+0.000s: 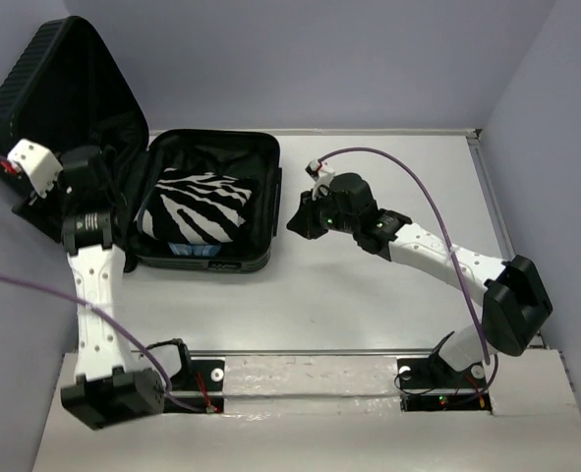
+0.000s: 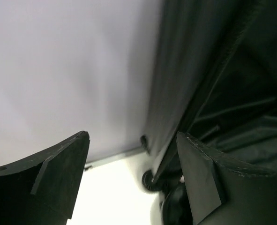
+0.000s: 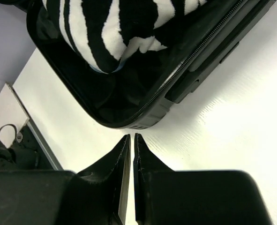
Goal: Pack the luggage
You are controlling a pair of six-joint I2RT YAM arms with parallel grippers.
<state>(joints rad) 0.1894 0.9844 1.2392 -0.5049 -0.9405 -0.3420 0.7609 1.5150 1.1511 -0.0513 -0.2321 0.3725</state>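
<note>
**Open luggage on the table, with both arms beside it**

*Overhead view.* The luggage [image 1: 64, 84] lies open at the left rear of the white table [image 1: 369, 295]. Its ribbed lid is raised and leans toward the left wall. Its lined base lies flat and holds a zebra-striped pouch [image 1: 197, 206]. The left arm reaches up alongside the hinge, and its wrist sits against the lower part of the lid. The right gripper [image 1: 302, 212] hovers just beside the right rim of the base. A purple cable [image 1: 418, 187] arcs over the right arm.

*Left wrist view.* This view shows the left gripper [image 2: 132, 138], whose fingers are spread wide with nothing clamped between them. The lid's edge and dark lining run down past the right finger. Whether they touch cannot be told. A small caster wheel [image 2: 150, 180] shows low in the gap, with the pale wall behind.

*Right wrist view.* The right gripper's fingers are pressed together and hold nothing. They point at the rounded, zippered corner of the base, close to it but apart. The pouch fills the compartment above that corner.

*Setting.* Lavender walls [image 1: 369, 59] enclose the table on three sides. Both arm bases are bolted to a grey plate [image 1: 310, 379] at the near edge.
</note>
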